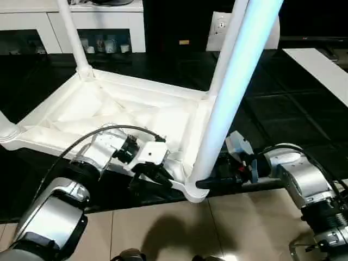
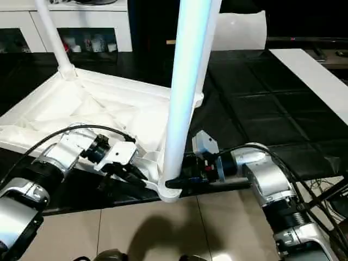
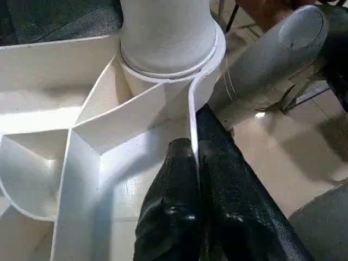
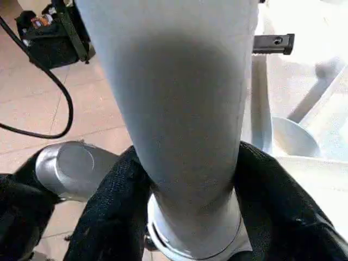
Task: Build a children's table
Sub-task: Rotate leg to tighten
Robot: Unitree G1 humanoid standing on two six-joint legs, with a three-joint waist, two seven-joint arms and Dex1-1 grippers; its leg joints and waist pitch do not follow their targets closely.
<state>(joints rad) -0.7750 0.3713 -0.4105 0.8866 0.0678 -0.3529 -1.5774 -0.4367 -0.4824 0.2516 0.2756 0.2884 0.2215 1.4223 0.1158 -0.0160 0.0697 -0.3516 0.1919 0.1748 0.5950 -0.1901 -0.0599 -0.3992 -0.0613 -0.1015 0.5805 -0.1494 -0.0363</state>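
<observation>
White plastic square table top [image 1: 117, 111] lies upside down on a black-covered table, ribbed moulded underside facing up. Its near-right corner is close to the edge of the black cover.

Four long round tapered white plastic legs are standing in corner sockets. The near-right leg [image 1: 231, 92] rises steeply out of the socket closest to the robot's right side. The far-left leg [image 1: 73, 35] stands at the far corner. The far-right leg [image 1: 229, 41] sits just behind the near-right one and is partly hidden by it. Only the base stub of the near-left leg [image 1: 6, 130] is visible at the picture edge.

Right gripper [image 1: 202, 184]: two black fingers closed around the near-right leg at its very base, right above the socket collar. The right wrist view shows one finger on each side of the leg [image 4: 179, 119], pressed to it.

Left gripper [image 3: 194, 163]: fingers nearly together, pinching the thin upright rim wall of the table top, one finger inside the rim, one outside. The grip point is just beside the same corner socket, with the leg base directly ahead of the fingertips. In the head view the left gripper [image 1: 157, 176] lies at the near edge, close to the right gripper, the two not touching.

Beyond the table top, well away from both grippers: white cabinet with glass doors [image 1: 65, 27]. Flat white board [image 1: 321, 70] far off to the right gripper's outer side.
</observation>
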